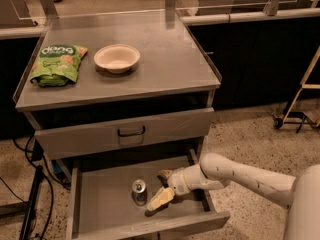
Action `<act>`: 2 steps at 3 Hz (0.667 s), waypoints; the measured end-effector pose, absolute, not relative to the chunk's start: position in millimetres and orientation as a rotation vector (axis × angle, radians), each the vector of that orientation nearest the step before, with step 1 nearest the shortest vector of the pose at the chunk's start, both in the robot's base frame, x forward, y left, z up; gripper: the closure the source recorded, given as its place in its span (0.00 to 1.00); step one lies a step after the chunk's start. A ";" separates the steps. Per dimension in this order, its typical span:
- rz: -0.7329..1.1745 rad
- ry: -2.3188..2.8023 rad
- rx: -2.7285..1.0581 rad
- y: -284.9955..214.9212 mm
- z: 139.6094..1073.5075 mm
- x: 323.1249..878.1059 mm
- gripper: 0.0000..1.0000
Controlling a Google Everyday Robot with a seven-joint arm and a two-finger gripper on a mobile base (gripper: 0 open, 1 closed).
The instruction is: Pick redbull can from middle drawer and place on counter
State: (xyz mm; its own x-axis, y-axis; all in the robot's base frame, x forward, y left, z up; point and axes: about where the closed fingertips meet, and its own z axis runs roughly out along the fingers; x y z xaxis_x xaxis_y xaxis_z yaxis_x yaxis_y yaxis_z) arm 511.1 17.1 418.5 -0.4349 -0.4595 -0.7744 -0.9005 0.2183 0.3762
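Arm [240, 176] low, jaws (seemingly spread) in middle drawer [102, 206] beside redbull can [139, 191].

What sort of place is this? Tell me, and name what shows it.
Probably an office or lab snack station: a steel counter with a chip bag and bowl, speckled floor. The gripper is in the open middle drawer, beside the can.

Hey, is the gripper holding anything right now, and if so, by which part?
Nothing is held. The gripper is down inside the middle drawer, fingers open, just beside the upright redbull can and not closed on it.
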 end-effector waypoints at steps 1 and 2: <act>1.151 1.970 -1.252 22.6 418.8 513.4 0.00; 1.183 1.913 -1.255 39.7 420.9 521.7 0.00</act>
State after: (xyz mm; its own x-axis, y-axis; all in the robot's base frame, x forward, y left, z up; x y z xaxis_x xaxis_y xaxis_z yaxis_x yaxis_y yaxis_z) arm 521.7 39.7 420.9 -0.4063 -0.4207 -0.8112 -0.9137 0.1733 0.3677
